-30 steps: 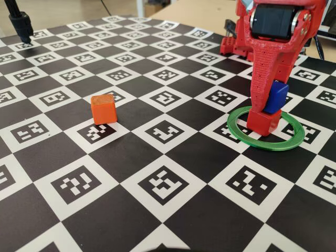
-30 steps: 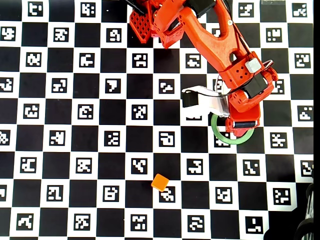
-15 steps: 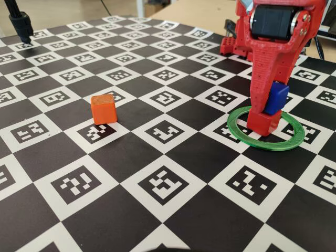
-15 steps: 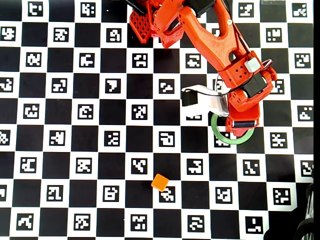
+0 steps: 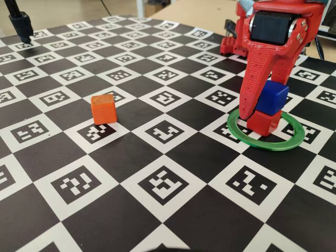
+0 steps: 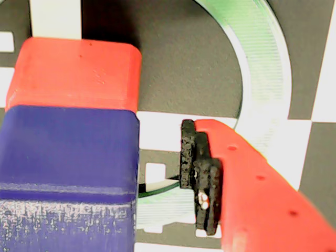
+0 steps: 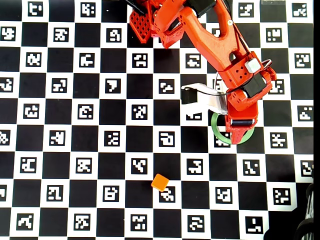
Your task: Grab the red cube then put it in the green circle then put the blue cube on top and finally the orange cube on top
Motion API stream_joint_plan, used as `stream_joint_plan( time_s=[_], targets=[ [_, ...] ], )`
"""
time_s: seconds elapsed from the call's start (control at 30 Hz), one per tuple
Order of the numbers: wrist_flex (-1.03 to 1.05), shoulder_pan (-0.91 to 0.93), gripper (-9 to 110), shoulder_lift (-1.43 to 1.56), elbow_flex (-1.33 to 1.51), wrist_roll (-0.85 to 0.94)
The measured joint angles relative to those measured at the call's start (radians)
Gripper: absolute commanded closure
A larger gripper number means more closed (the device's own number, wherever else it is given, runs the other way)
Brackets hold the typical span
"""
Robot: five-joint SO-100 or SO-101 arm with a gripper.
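In the fixed view the red cube (image 5: 265, 122) sits inside the green circle (image 5: 286, 144), and the blue cube (image 5: 273, 97) rests on top of it. My red gripper (image 5: 262, 110) straddles the stack, open. Its left finger (image 5: 247, 100) stands clear of the blue cube. The wrist view shows the blue cube (image 6: 68, 157) over the red cube (image 6: 79, 73), with a gap to the black padded finger (image 6: 197, 173) and the green circle (image 6: 262, 52) behind. The orange cube (image 5: 103, 109) stands alone at the left and shows in the overhead view (image 7: 160, 182). From overhead the gripper (image 7: 239, 131) hides the stack.
The board is a black-and-white checker of printed markers. A black stand (image 5: 21, 23) rises at the far left corner. The arm's red base (image 5: 233, 44) sits at the back right. A white wrist-camera mount (image 7: 200, 97) juts left off the arm.
The gripper has opened: its left finger swung away from the blue cube, which stays on the red cube. The orange cube has not moved.
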State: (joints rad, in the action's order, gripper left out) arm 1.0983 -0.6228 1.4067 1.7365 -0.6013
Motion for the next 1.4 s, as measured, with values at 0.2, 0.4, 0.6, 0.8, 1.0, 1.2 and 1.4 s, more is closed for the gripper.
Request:
stream_joint_plan(
  time_s=[0.2,0.4,0.6,0.8,1.0,1.2,1.4],
  targets=[
    [0.054,-0.005,59,0.071,0.0,0.002],
    [0.127,-0.008,59,0.091,-0.034,0.023],
    [0.227,0.008,59,0.092,-0.132,0.064],
    [0.324,0.094,59,0.092,-0.192,0.123],
    [0.419,0.227,61,0.092,-0.255,0.204],
    [0.445,0.371,63,0.092,-0.285,0.351],
    [0.468,0.474,59,0.081,-0.379,0.483]
  ],
)
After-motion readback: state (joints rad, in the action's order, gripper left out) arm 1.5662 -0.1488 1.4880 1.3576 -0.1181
